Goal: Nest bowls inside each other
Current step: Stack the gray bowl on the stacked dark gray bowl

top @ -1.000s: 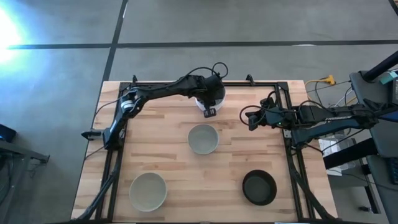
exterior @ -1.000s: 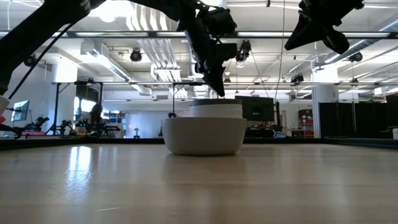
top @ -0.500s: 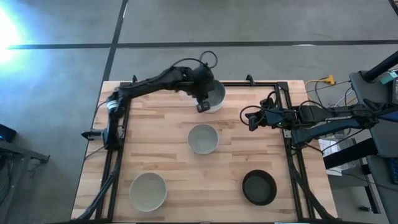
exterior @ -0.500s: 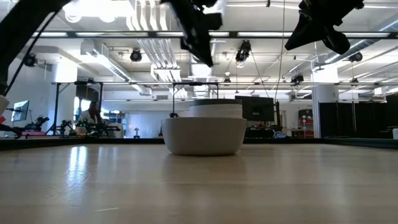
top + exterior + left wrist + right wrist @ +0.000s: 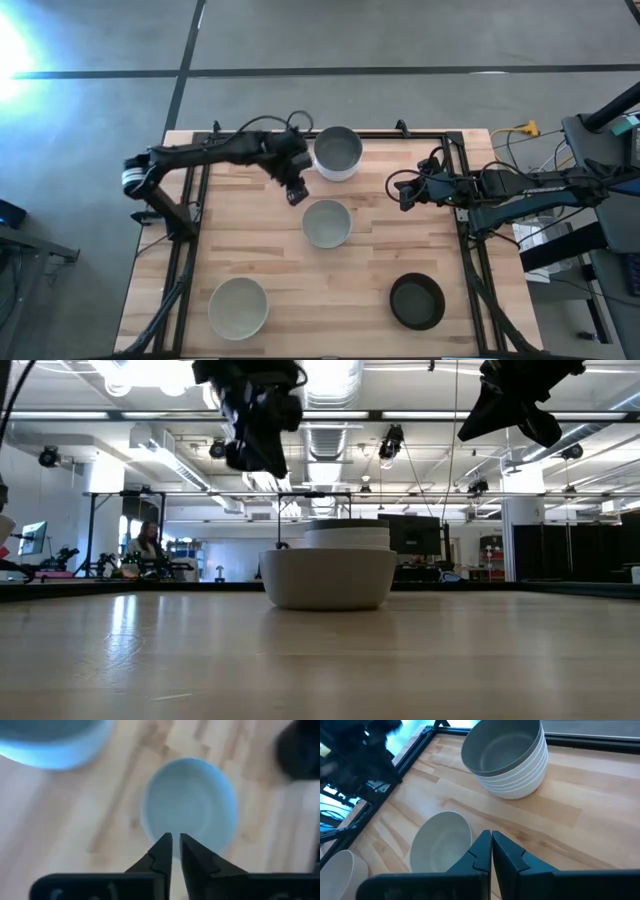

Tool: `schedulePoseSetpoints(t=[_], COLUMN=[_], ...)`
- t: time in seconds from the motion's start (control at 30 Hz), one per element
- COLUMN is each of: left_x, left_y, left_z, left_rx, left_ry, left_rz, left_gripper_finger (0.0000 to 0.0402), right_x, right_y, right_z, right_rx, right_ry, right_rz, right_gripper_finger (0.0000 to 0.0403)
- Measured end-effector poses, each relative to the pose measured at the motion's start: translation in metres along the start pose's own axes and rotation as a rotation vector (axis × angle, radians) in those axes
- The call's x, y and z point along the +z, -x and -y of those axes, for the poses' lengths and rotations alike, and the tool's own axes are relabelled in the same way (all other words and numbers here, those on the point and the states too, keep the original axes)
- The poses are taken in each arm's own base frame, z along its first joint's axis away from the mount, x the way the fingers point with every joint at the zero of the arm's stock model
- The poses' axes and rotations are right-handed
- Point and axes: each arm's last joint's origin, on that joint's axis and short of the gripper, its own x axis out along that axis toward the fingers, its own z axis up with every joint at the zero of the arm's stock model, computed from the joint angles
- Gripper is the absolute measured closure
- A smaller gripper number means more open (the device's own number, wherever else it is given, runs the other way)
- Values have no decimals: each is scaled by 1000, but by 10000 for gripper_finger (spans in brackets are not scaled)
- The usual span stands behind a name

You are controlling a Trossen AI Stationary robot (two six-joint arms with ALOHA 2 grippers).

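Left gripper point(image 5: 296, 193), fingers nearly shut and empty, hovers beside the loose pale grey round bowl point(image 5: 327, 223); next it needs opening to grab that for the white nested stack point(image 5: 338, 153).

no readable text, labels or numbers anywhere.

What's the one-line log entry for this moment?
left gripper: shut, empty, above table between bowl stack and middle bowl | right gripper: shut, idle at right edge | loose: two pale bowls, black bowl
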Motion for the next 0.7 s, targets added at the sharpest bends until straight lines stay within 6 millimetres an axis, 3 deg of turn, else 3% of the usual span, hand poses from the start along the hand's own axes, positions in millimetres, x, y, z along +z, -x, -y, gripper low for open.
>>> schedulePoseSetpoints(t=[0.17,0.33,0.53,0.7], left_x=[-34,-54,-63,-62], left_y=[-33,-56,-75,-88], left_z=[-14,-26,-32,-36], left_rx=[-112,-146,-124,-106], left_ry=[187,397,490,500], left_rz=[105,125,60,29], left_gripper_finger=[326,257,193,170], right_x=[0,0,0,0], right_y=[0,0,0,0], right_z=[0,0,-1,-1], right_rx=[1,6,8,24], right_ry=[8,16,18,22], right_rz=[2,0,-1,-21], right_gripper_finger=[394,394,394,394])
